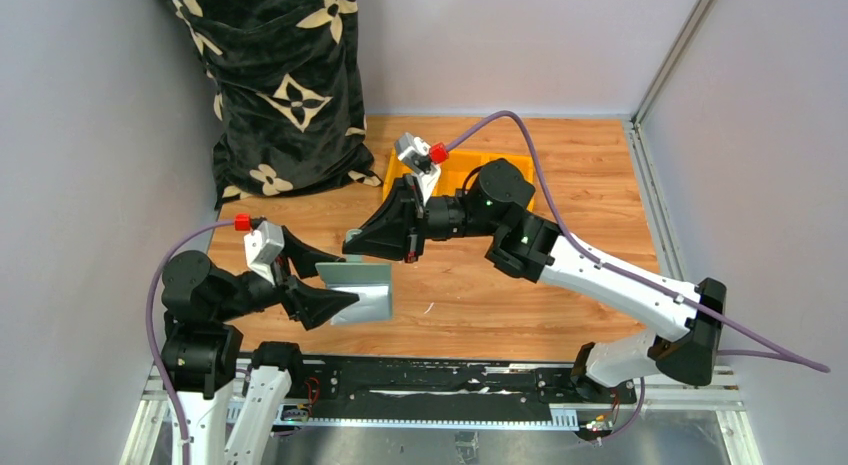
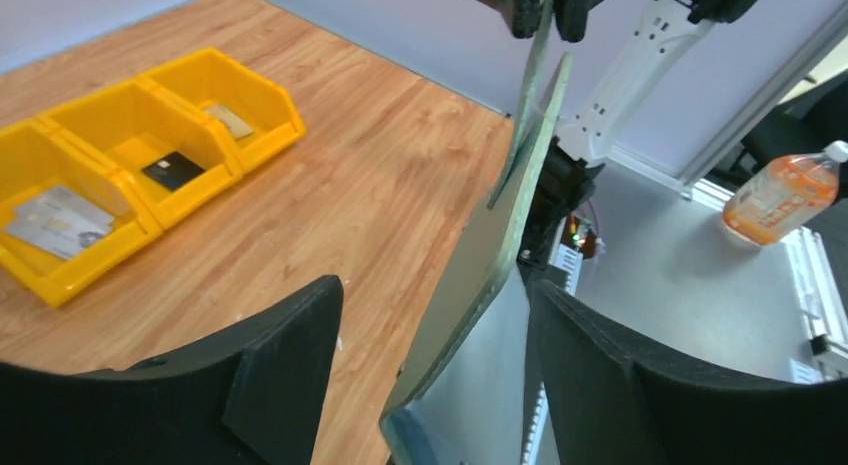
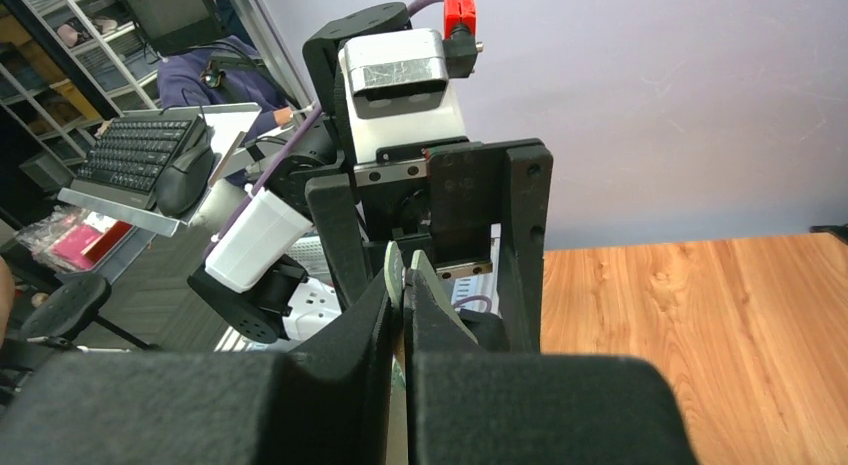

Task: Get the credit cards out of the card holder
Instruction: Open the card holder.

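Note:
The sage-green card holder (image 1: 362,290) hangs open above the table's front left. My right gripper (image 1: 350,247) is shut on its upper edge. In the right wrist view (image 3: 405,285) its fingertips pinch only one of the two green flaps (image 3: 394,267). My left gripper (image 1: 348,281) is open, one finger on each side of the holder's lower part. In the left wrist view the holder (image 2: 490,255) runs edge-on through the gap of my left gripper (image 2: 435,310), its pale inside facing right. I cannot see any yellow-gold or orange-tan credit card in the holder.
A yellow three-part bin (image 2: 195,200) stands at the back of the table. It holds a black card (image 2: 172,169) and grey cards (image 2: 50,220), and my right arm partly hides it in the top view (image 1: 462,165). A black flower-print bag (image 1: 285,85) stands back left.

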Controlling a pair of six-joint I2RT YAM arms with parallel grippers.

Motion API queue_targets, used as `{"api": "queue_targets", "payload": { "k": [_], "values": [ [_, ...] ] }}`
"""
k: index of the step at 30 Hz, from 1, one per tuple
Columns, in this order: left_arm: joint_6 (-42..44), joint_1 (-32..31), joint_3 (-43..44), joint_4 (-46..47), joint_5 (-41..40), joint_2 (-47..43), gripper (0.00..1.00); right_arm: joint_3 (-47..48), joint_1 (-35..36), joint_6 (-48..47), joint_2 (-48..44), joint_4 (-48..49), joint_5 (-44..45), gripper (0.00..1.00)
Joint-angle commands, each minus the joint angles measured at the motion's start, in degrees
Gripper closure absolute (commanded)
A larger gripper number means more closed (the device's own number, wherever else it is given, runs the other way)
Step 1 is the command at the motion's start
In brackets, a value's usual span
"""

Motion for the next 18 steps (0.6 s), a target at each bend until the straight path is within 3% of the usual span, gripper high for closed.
{"api": "queue_targets", "payload": {
  "k": [1,3,5,7,11,18],
  "values": [
    [1.99,-0.29,-0.52,-0.13,3.89,-0.02,0.32,3.58,1.08,2.71,1.32,4.1,-1.84,1.0],
    [2.55,-0.23,0.01,-0.2,3.76,0.33,0.52,3.49,1.13,3.15,1.53,4.72,-2.21,1.0],
    [2.41,-0.26,0.84,-0.23,2.52,0.75,0.79,3.27,1.11,3.33,1.61,4.78,-2.64,0.98],
    [1.72,-0.24,1.59,-0.17,0.39,0.77,0.97,2.99,1.11,3.13,1.58,4.31,-2.81,0.83],
    [0.68,-0.22,3.35,-0.27,-1.93,1.0,1.0,1.67,0.98,-0.56,0.24,0.42,-2.51,0.58],
    [-2.49,-0.26,5.71,-0.24,-0.59,2.36,1.0,-4.44,-1.87,-3.93,-5.89,-2.63,-0.11,0.36]
  ]
}}
